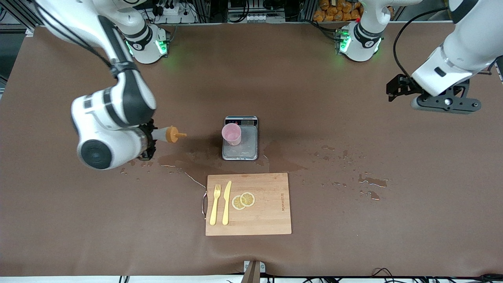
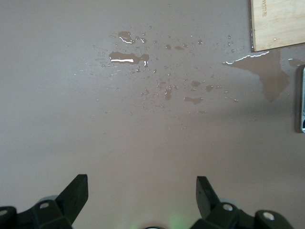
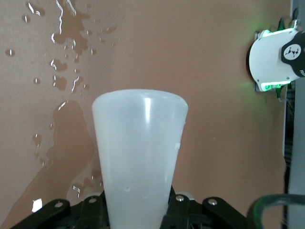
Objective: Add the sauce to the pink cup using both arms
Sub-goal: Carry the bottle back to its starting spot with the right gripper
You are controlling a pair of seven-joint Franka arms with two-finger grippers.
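Front view: my right hand grips the sauce sideways, nozzle toward the pink cup on the scale | left hand moves spread wide, empty, over dry counter.

- Front view looked down from high across the tabletop, facing both bases.
- Left wrist view faced down, sharing its cutting board.
- Right wrist view sat close.

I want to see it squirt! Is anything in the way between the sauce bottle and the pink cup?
Nothing visible. The right gripper holds the sauce bottle sideways, nozzle toward the pink cup on the scale; only wet table lies between.
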